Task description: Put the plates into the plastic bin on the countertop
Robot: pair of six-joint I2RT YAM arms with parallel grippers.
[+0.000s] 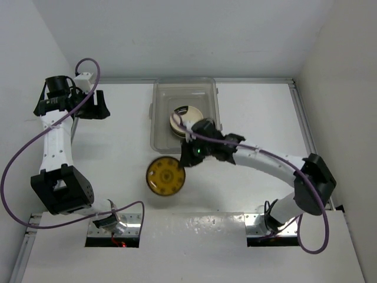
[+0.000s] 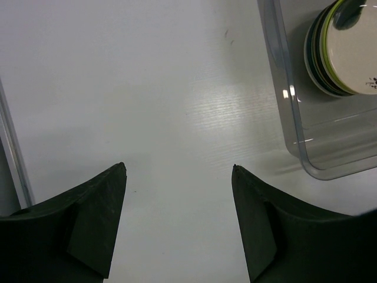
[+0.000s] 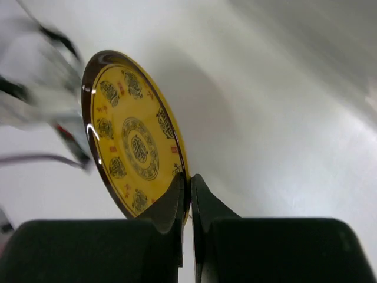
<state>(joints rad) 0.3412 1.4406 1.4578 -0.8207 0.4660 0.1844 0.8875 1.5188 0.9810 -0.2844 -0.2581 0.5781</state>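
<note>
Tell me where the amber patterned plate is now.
Top view, centre: the amber plate is clamped at its rim in the right tool, just outside the near wall of the plastic bin.

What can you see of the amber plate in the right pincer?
The amber plate is round and glossy, ceramic-looking, with a dark brown rim and a yellow face printed with a central medallion ringed by smaller dark motifs. The right pincer is shut on its rim; nothing else visibly touches it. It faces up, apparently held clear of the countertop, just outside the near wall of the plastic bin.
</note>
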